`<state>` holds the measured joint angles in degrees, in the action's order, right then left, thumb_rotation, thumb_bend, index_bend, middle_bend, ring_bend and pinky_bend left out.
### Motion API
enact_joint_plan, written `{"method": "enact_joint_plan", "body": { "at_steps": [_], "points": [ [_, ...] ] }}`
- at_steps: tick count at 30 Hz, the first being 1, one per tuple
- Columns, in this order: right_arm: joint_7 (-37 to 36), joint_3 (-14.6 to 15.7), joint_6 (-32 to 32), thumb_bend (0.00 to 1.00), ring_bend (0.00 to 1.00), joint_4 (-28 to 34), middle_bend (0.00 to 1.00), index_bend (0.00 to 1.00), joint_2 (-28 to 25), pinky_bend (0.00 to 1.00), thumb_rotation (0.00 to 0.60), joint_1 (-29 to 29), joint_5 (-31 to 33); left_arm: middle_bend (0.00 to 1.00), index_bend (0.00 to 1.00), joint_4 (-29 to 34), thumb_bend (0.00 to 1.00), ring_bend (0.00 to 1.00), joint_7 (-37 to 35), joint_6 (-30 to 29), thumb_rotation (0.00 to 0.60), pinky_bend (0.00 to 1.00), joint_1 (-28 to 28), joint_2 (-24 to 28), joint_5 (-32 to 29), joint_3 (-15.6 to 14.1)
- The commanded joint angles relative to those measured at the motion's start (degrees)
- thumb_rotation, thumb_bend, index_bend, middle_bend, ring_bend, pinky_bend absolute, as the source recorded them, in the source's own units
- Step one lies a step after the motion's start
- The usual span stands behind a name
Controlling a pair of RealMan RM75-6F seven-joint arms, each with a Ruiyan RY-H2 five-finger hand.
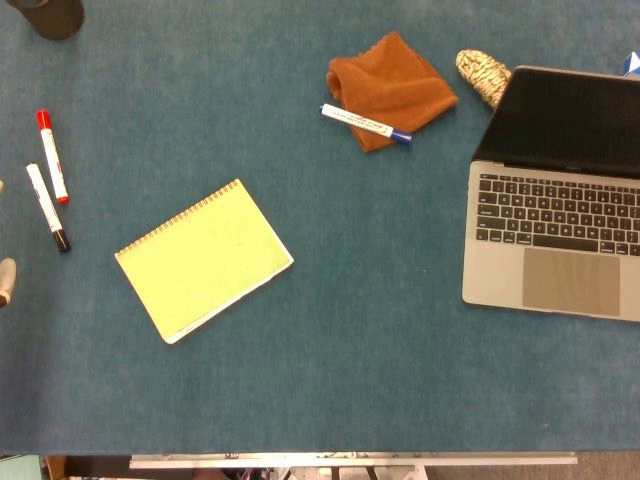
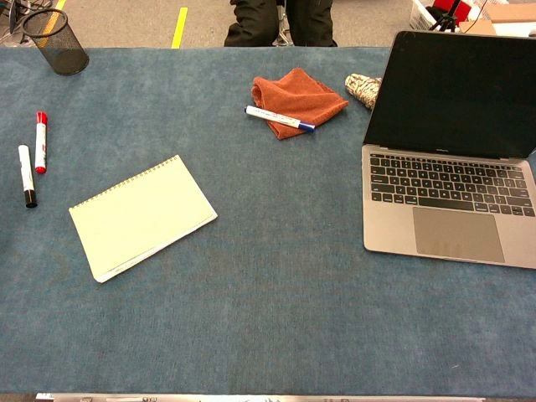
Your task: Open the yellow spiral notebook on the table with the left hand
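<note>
From the head view, the yellow notebook [image 1: 204, 261] lies closed and flat on the blue table [image 1: 350, 350], left of centre, turned at an angle with its spiral along the upper-left edge. At the far left edge two pale bits [image 1: 5, 280] poke into the frame; they may be fingertips of the left hand, but too little shows to tell how the hand is set. The right hand is out of sight. A red marker [image 1: 52, 156] and a black-capped marker [image 1: 47, 207] lie side by side left of the notebook. A blue-capped marker [image 1: 366, 124] rests across an orange cloth [image 1: 392, 88]. The laptop [image 1: 555, 215] is cut off at the right edge, and a speckled object [image 1: 482, 74] sits half hidden behind its screen.

From the chest view, the notebook [image 2: 142, 218] looks paler, still closed. No hand shows here. A mesh pen cup [image 2: 56, 41] stands at the far left corner. A dark-clothed figure [image 2: 280, 21] beyond the table is cut off at the top.
</note>
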<state>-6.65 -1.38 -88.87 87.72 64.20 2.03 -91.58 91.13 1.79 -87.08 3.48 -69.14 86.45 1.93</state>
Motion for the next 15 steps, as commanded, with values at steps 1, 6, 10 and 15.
{"method": "enact_joint_plan", "body": {
  "at_steps": [1, 6, 10, 15],
  "points": [
    [-0.1, -0.1, -0.5, 0.19, 0.1, 0.0, 0.21, 0.16, 0.0, 0.18, 0.6, -0.1, -0.2, 0.05, 0.1, -0.1, 0.36, 0.01, -0.1, 0.0, 0.6, 0.0, 0.0, 0.0, 0.1, 0.0],
    [0.1, -0.3, -1.0, 0.19, 0.1, 0.2, 0.21, 0.16, -0.2, 0.18, 0.6, -0.2, -0.2, 0.05, 0.1, -0.3, 0.36, 0.01, -0.3, 0.2, 0.6, 0.0, 0.1, 0.3, 0.6, -0.3],
    [0.3, -0.6, -1.6, 0.19, 0.1, 0.6, 0.21, 0.16, -0.3, 0.18, 0.6, -0.4, -0.2, 0.05, 0.1, -0.7, 0.36, 0.01, -1.5, 1.4, 0.6, 0.0, 0.8, 1.3, 2.0, -1.1],
    [0.3, -0.7, -2.0, 0.19, 0.1, 0.4, 0.21, 0.16, -0.2, 0.18, 0.6, -0.6, 0.0, 0.05, 0.1, -1.5, 0.36, 0.01, -4.1, 4.8, 0.6, 0.0, 2.5, 3.1, 4.4, -2.9]
  ]
}}
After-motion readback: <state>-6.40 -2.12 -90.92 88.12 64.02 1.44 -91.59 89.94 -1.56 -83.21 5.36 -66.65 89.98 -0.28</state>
